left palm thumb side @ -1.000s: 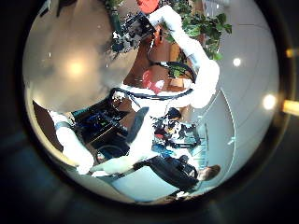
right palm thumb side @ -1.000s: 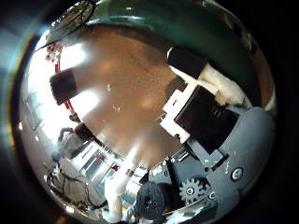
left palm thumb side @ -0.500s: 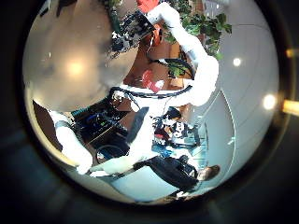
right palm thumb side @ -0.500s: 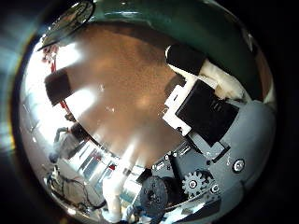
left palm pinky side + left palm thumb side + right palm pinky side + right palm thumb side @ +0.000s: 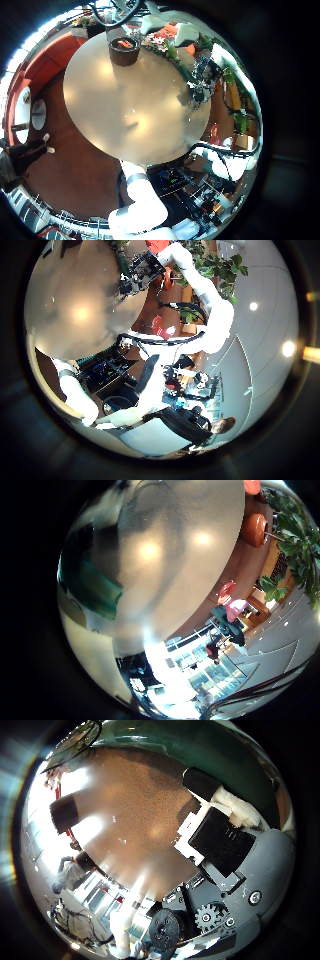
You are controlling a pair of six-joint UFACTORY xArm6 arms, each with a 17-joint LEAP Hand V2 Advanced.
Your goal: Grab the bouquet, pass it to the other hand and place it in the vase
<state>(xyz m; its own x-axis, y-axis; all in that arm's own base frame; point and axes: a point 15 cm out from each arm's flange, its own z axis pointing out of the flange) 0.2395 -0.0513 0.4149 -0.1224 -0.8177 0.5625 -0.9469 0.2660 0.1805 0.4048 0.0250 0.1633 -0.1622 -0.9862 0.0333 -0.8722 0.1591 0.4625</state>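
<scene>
Almost nothing has changed in the last second. The left thumb-side palm view is practically identical to both earlier frames, so the left hand is parked high above the desk [image 5: 120, 110] and not moving. The right thumb-side view has wobbled a little: its own fingers [image 5: 215, 790] sit marginally differently in frame than half a second ago and are close to where they were a second ago. I read that as small camera and hand jitter, not a real move. For the task that means no progress, and my judgement is the pick is under way. The right hand [image 5: 200, 80] hangs over the desk's edge, fingers around the bouquet's green stem. Left hand state: cannot tell, as none of it shows in its own views. The bouquet [image 5: 168, 42] looks like the leafy cluster lying at the far rim of the desk, just beside the vase [image 5: 125, 50], its green stem end reaching into the right hand. It is too small in frame to be sure whether it touches the vase. The vase stands upright near the same rim. The right little-finger-side view shows desk glare, the green stem at the hand, an orange chair, plants and the room beyond. The next move likely calls for the right hand to lift the bouquet and pass it to the left hand.
</scene>
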